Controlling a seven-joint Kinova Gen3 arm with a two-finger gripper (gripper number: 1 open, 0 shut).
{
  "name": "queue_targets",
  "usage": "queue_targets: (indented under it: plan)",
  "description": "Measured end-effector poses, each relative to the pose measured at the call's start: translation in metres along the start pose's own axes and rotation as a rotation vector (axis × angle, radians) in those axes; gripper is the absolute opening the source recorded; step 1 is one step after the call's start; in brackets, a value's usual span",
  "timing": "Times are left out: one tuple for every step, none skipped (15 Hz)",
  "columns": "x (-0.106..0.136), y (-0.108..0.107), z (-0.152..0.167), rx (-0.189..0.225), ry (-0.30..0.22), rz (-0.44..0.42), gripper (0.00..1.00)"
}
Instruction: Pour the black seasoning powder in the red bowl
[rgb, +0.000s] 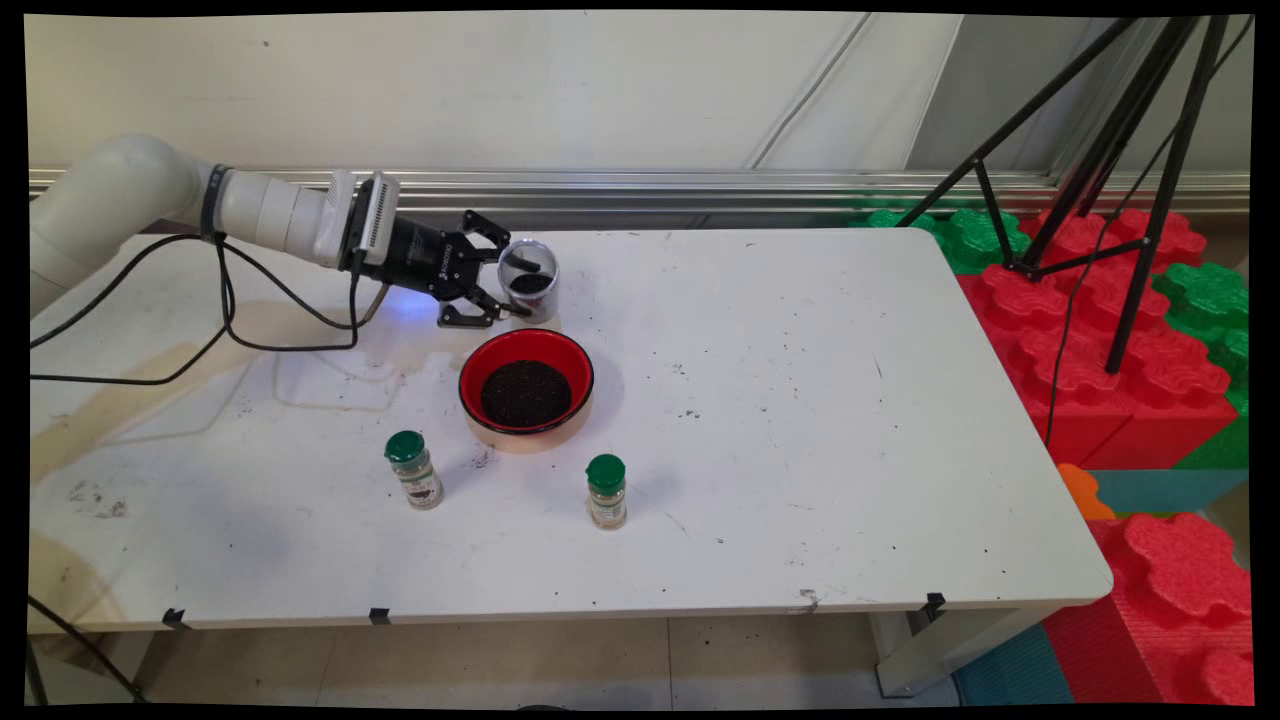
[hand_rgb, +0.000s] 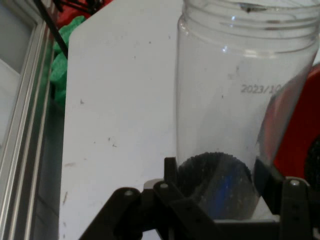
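Just beyond the red bowl (rgb: 526, 388), the gripper (rgb: 497, 270) clamped a clear jar (rgb: 528, 279).
Dark grains sat inside both jar and bowl.

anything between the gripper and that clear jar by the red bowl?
Nothing visible. The gripper is already at the clear jar, with a finger on each side of it. The red bowl sits nearer the camera, and both green-capped spice jars stand nearer still.
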Motion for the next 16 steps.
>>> queue_targets:
  plan:
    - [0.0001,-0.0001,0.0005,-0.002,-0.005,0.017,0.00]
    - [0.0003,-0.0003,0.0011,-0.005,-0.012,0.042,0.00]
    - [0.0003,-0.0004,0.0013,-0.007,-0.016,0.059,0.00]
    - [0.0005,-0.0006,0.0019,-0.010,-0.023,0.085,0.00]
    - [0.0006,-0.0008,0.0022,-0.011,-0.027,0.101,0.00]
    - [0.0007,-0.0012,0.0028,-0.014,-0.033,0.127,0.00]
    - [0.0010,-0.0017,0.0038,-0.016,-0.040,0.157,0.00]
    - [0.0013,-0.0022,0.0047,-0.019,-0.046,0.187,0.00]
    - [0.0016,-0.0025,0.0054,-0.022,-0.051,0.214,0.00]
    - [0.0020,-0.0029,0.0058,-0.023,-0.055,0.237,0.00]
    - [0.0024,-0.0035,0.0063,-0.025,-0.059,0.260,0.00]
    - [0.0029,-0.0041,0.0067,-0.025,-0.062,0.279,0.00]
    - [0.0036,-0.0053,0.0072,-0.025,-0.066,0.307,0.00]
    - [0.0041,-0.0062,0.0075,-0.025,-0.069,0.326,0.00]
    - [0.0049,-0.0079,0.0078,-0.023,-0.074,0.354,0.00]
    - [0.0055,-0.0092,0.0079,-0.021,-0.078,0.374,0.00]
